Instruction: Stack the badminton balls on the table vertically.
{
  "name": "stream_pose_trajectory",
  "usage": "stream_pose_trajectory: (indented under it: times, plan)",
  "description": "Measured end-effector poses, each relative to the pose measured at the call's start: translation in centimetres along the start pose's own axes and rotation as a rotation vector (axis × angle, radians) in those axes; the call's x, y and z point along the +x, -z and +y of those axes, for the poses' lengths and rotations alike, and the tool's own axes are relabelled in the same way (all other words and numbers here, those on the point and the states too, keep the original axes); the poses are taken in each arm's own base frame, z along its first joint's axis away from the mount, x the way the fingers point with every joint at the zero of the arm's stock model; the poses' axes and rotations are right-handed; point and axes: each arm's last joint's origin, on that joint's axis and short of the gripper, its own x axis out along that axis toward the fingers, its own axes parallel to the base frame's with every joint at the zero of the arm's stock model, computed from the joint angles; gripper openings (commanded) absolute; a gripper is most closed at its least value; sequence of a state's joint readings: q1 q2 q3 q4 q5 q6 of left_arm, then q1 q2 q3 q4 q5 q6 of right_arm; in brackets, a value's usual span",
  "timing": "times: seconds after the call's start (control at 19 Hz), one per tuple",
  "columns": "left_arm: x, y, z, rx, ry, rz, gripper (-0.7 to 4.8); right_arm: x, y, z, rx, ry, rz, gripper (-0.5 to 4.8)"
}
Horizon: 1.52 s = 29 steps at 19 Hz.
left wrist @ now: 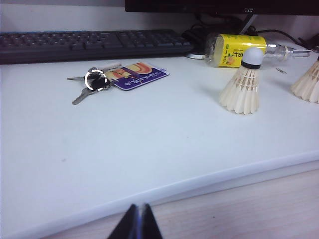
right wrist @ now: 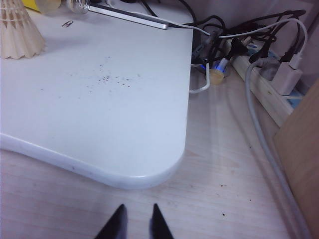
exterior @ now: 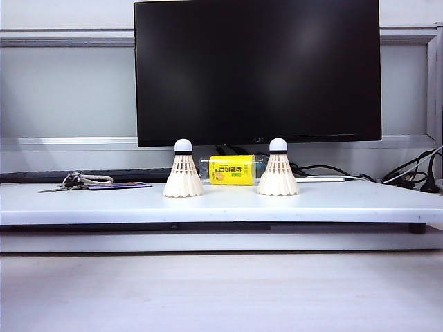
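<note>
- Stage: nothing is started. Both shuttlecocks stand apart on the table (exterior: 83,204); neither is lifted or touched.
- Left shuttlecock (exterior: 183,170): upright, cork tip up, feather skirt resting on the tabletop, long axis vertical. It stands in front of the monitor (exterior: 257,69), just beside the lying bottle (exterior: 232,169).
- Right shuttlecock (exterior: 277,169): same pose, cork up and axis vertical, on the other side of the bottle, well apart from its twin.
- Left gripper (left wrist: 139,221): clenched on nothing, fingertips together, held low off the table's front edge, far from the left shuttlecock (left wrist: 242,84); keys (left wrist: 94,82) lie further off.
- Right gripper (right wrist: 136,221): released, jaws parted and empty, hanging off the table's rounded corner; only the right shuttlecock's (right wrist: 17,30) skirt shows.
- Next move, as judged: one gripper should reach over, take a shuttlecock by its cork, lift it straight, and lower its skirt centred over the other's cork, keeping the axes aligned.
</note>
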State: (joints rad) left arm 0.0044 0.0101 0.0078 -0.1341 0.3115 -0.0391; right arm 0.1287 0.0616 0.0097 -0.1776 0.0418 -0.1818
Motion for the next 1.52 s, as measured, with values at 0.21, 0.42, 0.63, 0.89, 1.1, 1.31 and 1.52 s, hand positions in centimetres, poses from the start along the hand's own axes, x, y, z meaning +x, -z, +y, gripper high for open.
stream_pose_trajectory:
  times: [0.21, 0.42, 0.63, 0.89, 1.1, 1.31, 1.52]
  plan:
    - [0.0, 0.0, 0.0, 0.002, -0.001, -0.003, 0.22, 0.0, 0.0, 0.0, 0.000, 0.000, 0.000, 0.72]
    - [0.0, -0.1, 0.0, -0.084, 0.000, -0.007, 0.22, 0.0, 0.0, 0.0, 0.000, -0.001, 0.000, 0.72]
    - [0.0, -0.2, 0.0, -0.252, 0.004, -0.021, 0.26, 0.0, 0.0, 0.0, 0.022, -0.002, 0.000, 0.72]
    - [-0.2, -1.8, -0.6, -0.325, 0.195, -0.140, 0.30, 0.0, 0.0, 0.0, 0.084, -0.001, 0.000, 0.72]
    - [-0.4, -2.2, -1.1, -0.298, 0.364, -0.139, 1.00, 0.0, -0.2, 0.1, 0.444, -0.038, -0.015, 0.72]
    - [-0.6, -2.7, -1.2, -0.280, 0.388, -0.142, 1.06, -0.4, -1.9, 0.7, 0.632, -0.396, -0.127, 0.88]
    - [-1.5, -5.1, -1.6, -0.266, 0.393, -0.166, 1.22, -0.7, -2.4, 1.0, 0.659, -0.569, -0.129, 0.90]
